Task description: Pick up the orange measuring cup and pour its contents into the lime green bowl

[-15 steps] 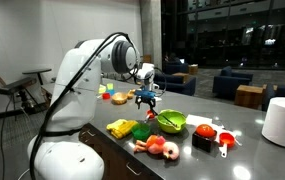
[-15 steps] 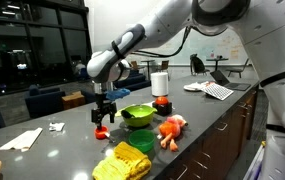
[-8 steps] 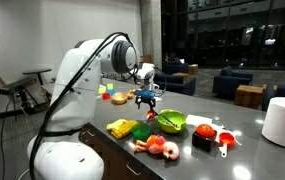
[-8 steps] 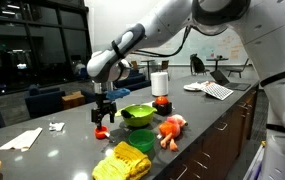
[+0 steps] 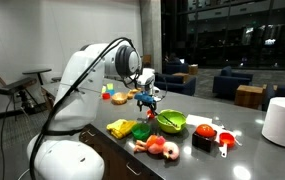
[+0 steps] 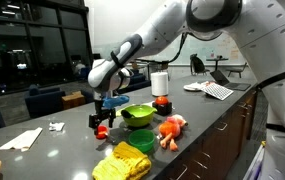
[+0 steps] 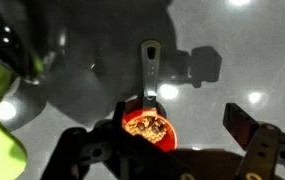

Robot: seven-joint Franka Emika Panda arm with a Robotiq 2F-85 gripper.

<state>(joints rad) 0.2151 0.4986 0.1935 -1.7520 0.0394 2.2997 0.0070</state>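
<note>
Over the counter, jaws wide around a tiny filled cup

On the dark counter [image 5: 254, 152] the bowl [image 6: 137, 116] is the big green dish; the wrist view catches only its rim at the left edge. Just beside it, on the bare surface, sits the cup [image 7: 148, 127], upright, with its thin handle [image 7: 150, 62] pointing toward the camera. It looks like light, stiff plastic, smooth enough to slip, and it holds loose brownish contents [image 7: 147, 125] close to the rim, so any tilt or jolt during the lift would likely spill them. Two places to take it seem open: across the round body, which is the wider and steadier hold, or on the handle, which is narrow and could twist. A level, gentle squeeze on the body looks the safer choice, since so small a thing may skid if one pad arrives first.

From its white base the arm [image 5: 82, 70] arches up and reaches forward, wrist bent so the tool points straight down beside the bowl. Its gripper [image 7: 167, 140] hangs low above the cup with the fingers [image 7: 250, 135] spread well apart, one on each side of the round body and touching nothing
</note>
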